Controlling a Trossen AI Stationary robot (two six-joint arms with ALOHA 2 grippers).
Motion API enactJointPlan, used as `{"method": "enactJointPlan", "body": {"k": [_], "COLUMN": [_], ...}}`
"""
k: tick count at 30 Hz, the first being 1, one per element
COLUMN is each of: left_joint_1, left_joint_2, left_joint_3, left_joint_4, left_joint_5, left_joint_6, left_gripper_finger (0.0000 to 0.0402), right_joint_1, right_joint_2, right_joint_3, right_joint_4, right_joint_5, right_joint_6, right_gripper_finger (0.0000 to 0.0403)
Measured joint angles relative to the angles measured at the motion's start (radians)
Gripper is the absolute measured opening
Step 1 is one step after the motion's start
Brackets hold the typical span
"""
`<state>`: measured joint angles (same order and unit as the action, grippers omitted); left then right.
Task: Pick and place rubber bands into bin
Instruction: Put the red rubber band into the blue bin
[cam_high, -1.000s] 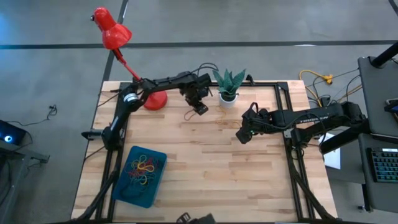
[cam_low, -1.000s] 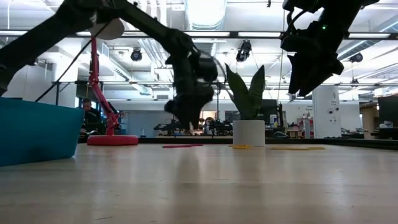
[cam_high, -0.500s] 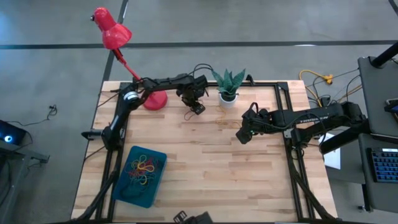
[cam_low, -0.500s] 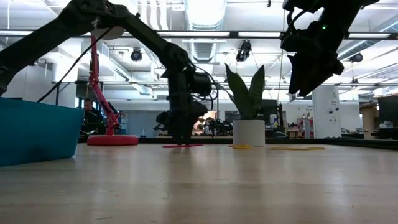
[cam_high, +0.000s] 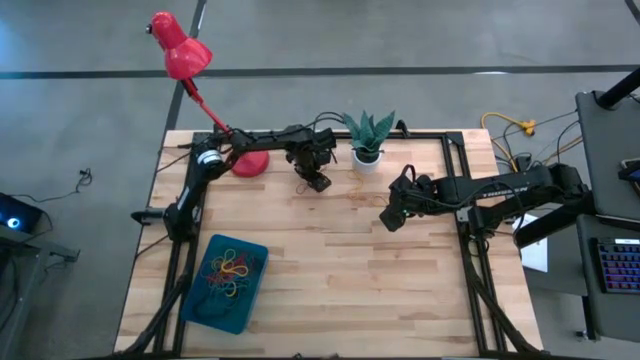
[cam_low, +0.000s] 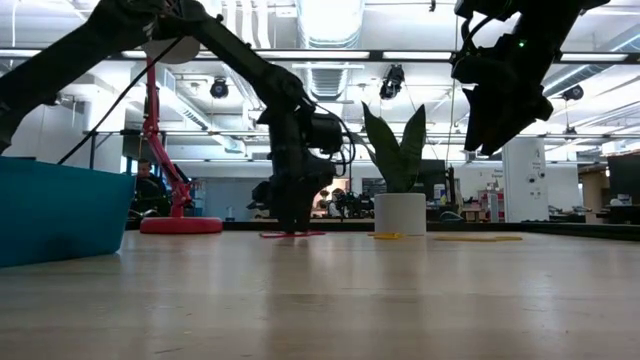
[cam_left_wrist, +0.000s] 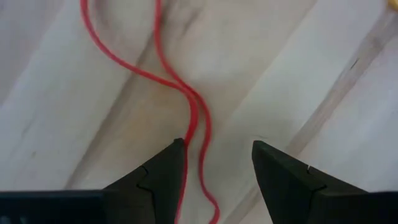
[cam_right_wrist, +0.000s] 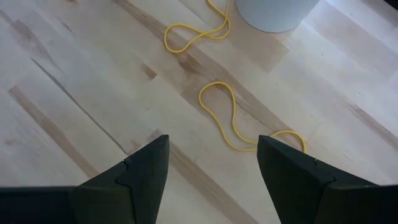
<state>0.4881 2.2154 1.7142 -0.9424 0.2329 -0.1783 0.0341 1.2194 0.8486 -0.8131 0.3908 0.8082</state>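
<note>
Grasping step — left gripper (cam_left_wrist: 214, 165) down on the table, fingers spread, red rubber band (cam_left_wrist: 186, 102) running between them. Next: pinch, lift, carry to the bin (cam_high: 195, 300), well to the front left of it. Right gripper (cam_right_wrist: 211, 165) hovers spread over yellow bands (cam_right_wrist: 233, 121).

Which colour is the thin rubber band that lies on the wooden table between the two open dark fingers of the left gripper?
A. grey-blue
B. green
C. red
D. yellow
C: in the left wrist view a thin red rubber band runs across the light wooden table between the open fingers of the left gripper; the yellow bands lie in front of the right arm instead.
</note>
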Motion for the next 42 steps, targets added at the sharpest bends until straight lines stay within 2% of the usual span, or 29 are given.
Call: {"method": "enactJointPlan", "body": {"k": [3,8,10,15,18,31,36,40,42], "left_joint_1": [-0.034,-0.107,-0.12,-0.121,-0.114,-0.086,-0.103,-0.119,-0.121], "left_joint_2": [0.0,0.001,0.001,0.001,0.001,0.001,-0.053,-0.128,-0.185], "left_joint_3": [0.0,-0.015,-0.022,-0.061,-0.084,-0.109,-0.109,-0.127,-0.118], "left_joint_4": [0.001,0.015,0.021,0.05,0.065,0.052,0.031,-0.12,-0.117], "left_joint_5": [-0.06,-0.255,-0.273,-0.221,-0.198,-0.105,-0.112,-0.089,-0.085], "left_joint_6": [0.001,0.002,0.007,0.012,0.042,0.116,0.14,0.163,0.168], "left_gripper_finger": [0.0176,0.0176,0.0176,0.0173,0.0156,0.0008,0.0001,0.0,0.0], "right_joint_1": [0.0,0.0,0.0,0.0,0.0,0.0,0.0,0.0,0.0], "right_joint_2": [0.0,0.0,0.0,0.0,0.0,0.0,0.0,0.0,0.0], "right_joint_3": [0.0,0.0,0.0,0.0,0.0,0.0,0.0,0.0,0.0], "right_joint_4": [0.0,0.0,0.0,0.0,0.001,0.002,0.002,0.002,0.001], "right_joint_5": [0.001,0.001,0.001,0.001,0.001,-0.007,-0.008,-0.008,-0.007], "right_joint_6": [0.001,0.003,0.003,0.004,0.004,0.03,0.031,0.03,0.027], "right_gripper_finger": [0.0228,0.0228,0.0228,0.0228,0.0228,0.0228,0.0228,0.0228,0.0228]}}
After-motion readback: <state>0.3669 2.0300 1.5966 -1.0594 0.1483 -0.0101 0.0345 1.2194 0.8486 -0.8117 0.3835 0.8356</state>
